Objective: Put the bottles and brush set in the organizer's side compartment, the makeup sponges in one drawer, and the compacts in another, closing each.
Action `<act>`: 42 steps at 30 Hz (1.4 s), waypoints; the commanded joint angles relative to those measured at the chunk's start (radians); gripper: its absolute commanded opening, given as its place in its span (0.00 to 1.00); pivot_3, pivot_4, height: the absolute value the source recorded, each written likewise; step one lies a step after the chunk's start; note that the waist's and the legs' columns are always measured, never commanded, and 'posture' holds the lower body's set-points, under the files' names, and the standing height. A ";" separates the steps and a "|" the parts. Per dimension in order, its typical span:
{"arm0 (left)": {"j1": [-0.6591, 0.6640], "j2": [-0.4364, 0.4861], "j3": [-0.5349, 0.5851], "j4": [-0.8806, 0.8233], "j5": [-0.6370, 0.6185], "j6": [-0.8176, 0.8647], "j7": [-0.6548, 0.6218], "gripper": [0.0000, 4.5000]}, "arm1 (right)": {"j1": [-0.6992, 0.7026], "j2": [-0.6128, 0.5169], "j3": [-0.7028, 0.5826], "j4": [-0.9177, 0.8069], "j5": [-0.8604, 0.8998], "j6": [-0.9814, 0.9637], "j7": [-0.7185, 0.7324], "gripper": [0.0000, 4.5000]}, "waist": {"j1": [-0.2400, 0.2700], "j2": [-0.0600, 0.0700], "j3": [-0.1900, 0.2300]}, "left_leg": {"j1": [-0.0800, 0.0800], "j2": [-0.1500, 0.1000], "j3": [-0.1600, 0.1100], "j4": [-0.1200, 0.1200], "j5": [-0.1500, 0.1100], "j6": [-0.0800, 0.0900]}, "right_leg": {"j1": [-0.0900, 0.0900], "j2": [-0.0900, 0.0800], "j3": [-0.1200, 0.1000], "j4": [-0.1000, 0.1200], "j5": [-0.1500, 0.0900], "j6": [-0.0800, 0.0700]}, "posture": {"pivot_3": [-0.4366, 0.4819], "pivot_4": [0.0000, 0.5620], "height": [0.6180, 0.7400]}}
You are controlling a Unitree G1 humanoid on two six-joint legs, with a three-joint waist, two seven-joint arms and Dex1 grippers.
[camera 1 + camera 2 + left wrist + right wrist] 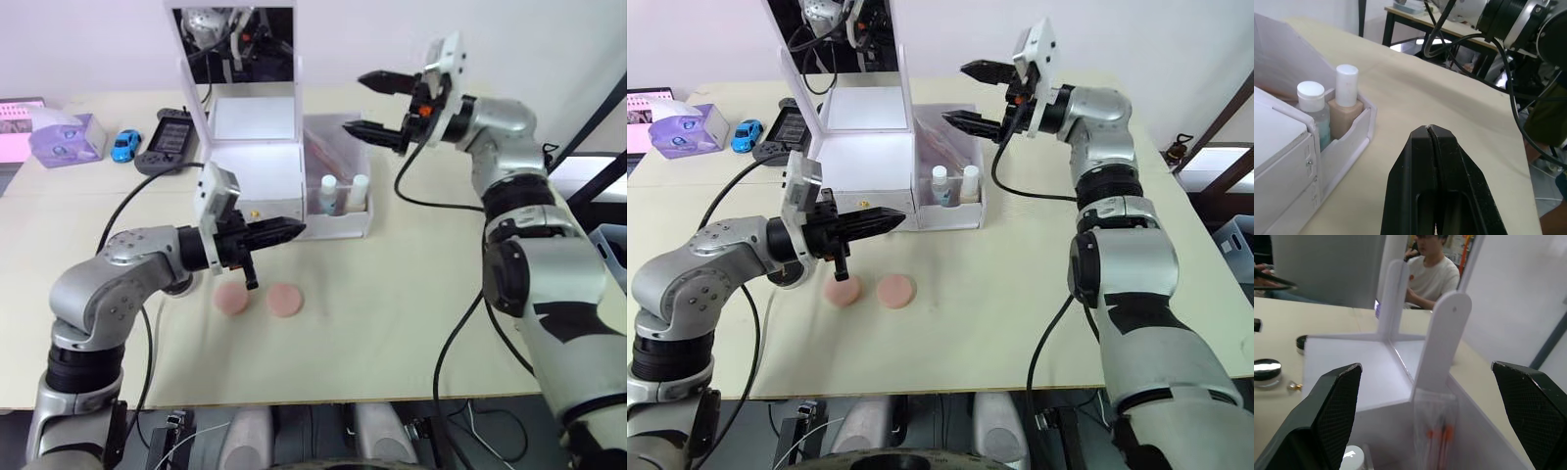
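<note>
Organizer (257,166): on the surface, bottles (343,193) and brush set (328,152) already stowed in its side compartment (351,223). Right end effector (380,106): spread wide, empty, held above that compartment. Left end effector (284,231): pressed together, empty, nearer arm. Sponges (260,300): flat, just below and in front of it.

Bright, even indoor light, soft shadows; wrist views blur close up.

Purple tissue box (67,138), blue toy car (125,145)
</note>
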 commanded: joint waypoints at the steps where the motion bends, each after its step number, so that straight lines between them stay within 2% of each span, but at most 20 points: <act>1: -0.024 0.013 0.016 0.023 0.028 -0.053 -0.006 0.00 | 0.090 -0.028 0.038 -0.318 0.013 0.191 -0.073 1.00 | 0.000 0.000 0.000 | 0.000 0.000 0.000 0.000 0.000 0.000 | 0.000 0.000 0.000 0.000 0.000 0.000 | 0.48 0.27 1.00; 3: -0.031 0.011 0.025 0.058 0.057 -0.092 0.001 0.00 | 0.149 -0.028 0.061 -0.479 0.002 0.293 -0.154 1.00 | 0.000 0.000 0.000 | 0.000 0.000 0.000 0.001 0.000 0.000 | 0.000 0.000 0.000 0.001 0.000 0.000 | 0.48 0.27 1.00; 6: -0.032 0.020 0.037 0.087 0.072 -0.123 -0.013 0.00 | 0.181 -0.032 0.101 -0.583 -0.030 0.390 -0.246 0.81 | -0.004 0.001 0.000 | 0.000 0.000 0.000 0.002 0.000 0.000 | -0.001 0.000 0.000 0.002 0.000 -0.001 | 0.48 0.27 1.00; 8: -0.032 0.023 0.048 0.090 0.066 -0.132 -0.018 0.00 | 0.181 -0.038 0.140 -0.577 -0.074 0.386 -0.282 0.61 | -0.003 0.001 0.000 | 0.000 0.000 0.000 0.002 0.000 0.000 | -0.001 0.000 0.000 0.002 0.000 -0.002 | 0.48 0.27 1.00; 13: -0.035 0.027 0.093 0.070 0.045 -0.145 0.001 0.00 | 0.100 0.003 0.238 -0.404 -0.162 0.314 -0.325 0.05 | -0.004 0.000 0.000 | -0.001 0.000 0.001 0.006 0.000 0.000 | 0.000 0.000 0.000 0.001 -0.001 -0.004 | 0.48 0.27 1.00; 14: -0.033 0.029 0.102 0.064 0.045 -0.145 0.008 0.00 | 0.079 0.018 0.253 -0.366 -0.170 0.303 -0.325 0.01 | -0.005 0.001 0.000 | -0.001 0.000 0.001 0.006 0.000 0.000 | 0.000 0.000 0.000 0.001 -0.001 -0.004 | 0.48 0.27 1.00; 20: -0.007 0.051 0.153 0.024 0.038 -0.135 0.053 0.00 | -0.034 0.087 0.315 -0.071 -0.251 0.156 -0.346 0.01 | -0.002 0.000 0.000 | -0.001 0.000 0.000 0.004 0.000 0.000 | -0.001 0.001 0.000 0.002 0.000 -0.001 | 0.48 0.27 1.00; 27: 0.027 0.061 0.183 -0.005 0.038 -0.140 0.099 0.00 | -0.160 0.121 0.360 0.235 -0.373 0.012 -0.498 0.01 | -0.003 0.000 0.001 | -0.002 0.000 0.000 0.004 0.000 0.000 | 0.000 0.000 0.000 0.000 0.000 -0.002 | 0.48 0.27 1.00; 33: 0.034 0.053 0.177 -0.007 0.047 -0.152 0.126 0.00 | -0.219 0.130 0.417 0.342 -0.507 -0.037 -0.720 0.01 | -0.005 0.000 0.001 | -0.002 0.000 0.000 0.004 0.000 0.000 | -0.001 0.000 0.000 0.001 0.000 -0.003 | 0.48 0.27 1.00; 42: -0.005 0.041 0.124 0.026 0.068 -0.165 0.127 0.00 | -0.234 0.143 0.426 0.379 -0.576 -0.051 -0.788 0.01 | -0.004 0.000 0.001 | -0.002 0.000 0.000 0.004 0.000 0.000 | -0.001 0.000 0.001 0.002 0.000 -0.002 | 0.48 0.27 1.00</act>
